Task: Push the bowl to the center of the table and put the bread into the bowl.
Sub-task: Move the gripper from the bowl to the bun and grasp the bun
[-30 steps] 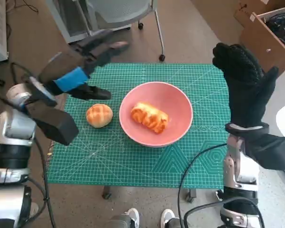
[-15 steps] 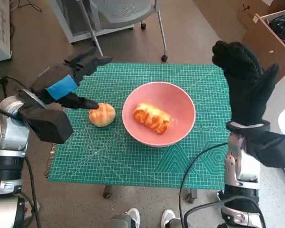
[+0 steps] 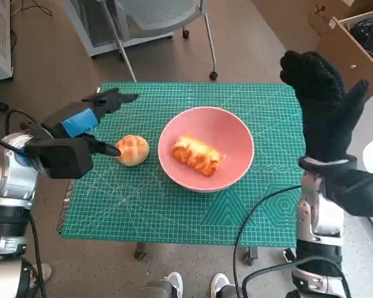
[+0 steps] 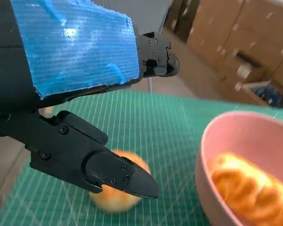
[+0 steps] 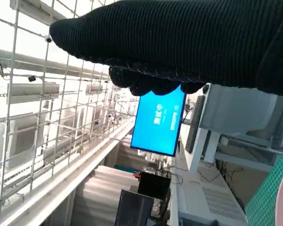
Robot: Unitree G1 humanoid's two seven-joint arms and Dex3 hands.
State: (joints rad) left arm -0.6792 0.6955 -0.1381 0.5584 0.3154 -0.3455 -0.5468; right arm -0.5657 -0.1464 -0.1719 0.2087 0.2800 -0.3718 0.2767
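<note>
round bun [image 3: 132,149] on green mat, just left of pink bowl [image 3: 229,128], which already holds one bread piece | left hand [image 3: 87,115] nearer, spread and empty around bun's far-from-bowl side | right hand [image 3: 323,105] raised, spread, well apart

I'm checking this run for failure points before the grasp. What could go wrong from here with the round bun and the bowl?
1. The left hand is open, with one finger low beside the round bun; a shallow close may roll the bun away instead of gripping it.
2. The pink bowl sits right beside the bun, so a nudge could drive the bun into its wall and shift it.
3. The bowl already holds a twisted pastry, so the bun may land on top and roll.
</note>
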